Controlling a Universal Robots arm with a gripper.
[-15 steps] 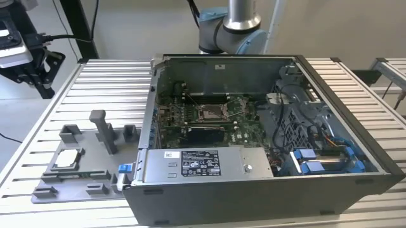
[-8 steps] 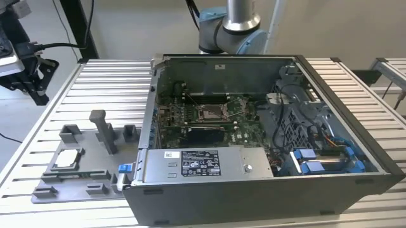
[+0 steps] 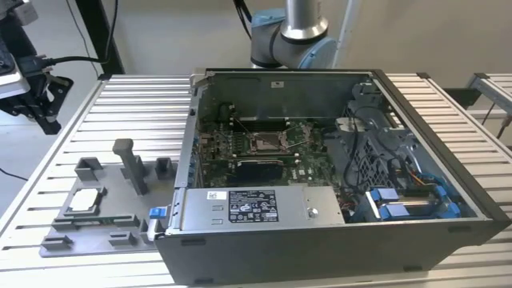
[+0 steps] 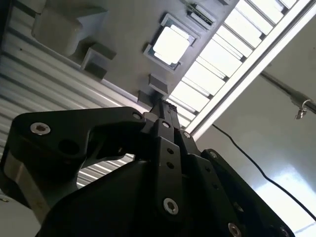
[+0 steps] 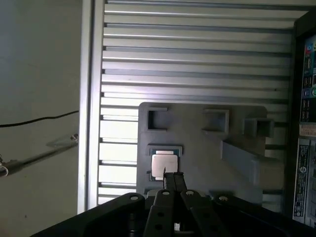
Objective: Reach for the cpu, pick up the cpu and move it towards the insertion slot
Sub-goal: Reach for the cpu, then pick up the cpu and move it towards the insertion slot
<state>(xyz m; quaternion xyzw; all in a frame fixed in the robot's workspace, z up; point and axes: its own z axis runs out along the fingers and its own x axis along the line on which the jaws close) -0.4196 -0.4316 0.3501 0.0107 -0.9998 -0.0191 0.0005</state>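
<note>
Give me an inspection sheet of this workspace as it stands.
Surface: slatted metal table, carrying a grey fixture plate and an open computer case.
Job's things: chip lies flat in a pocket of the plate; socket sits on the green board inside the case.
Clutter: nothing seen.
End effector: shut, holding nothing, raised clear of the chip at the exterior view's left.
Cables: black cable beside the end effector.
Surroundings: arm base behind the case.
</note>
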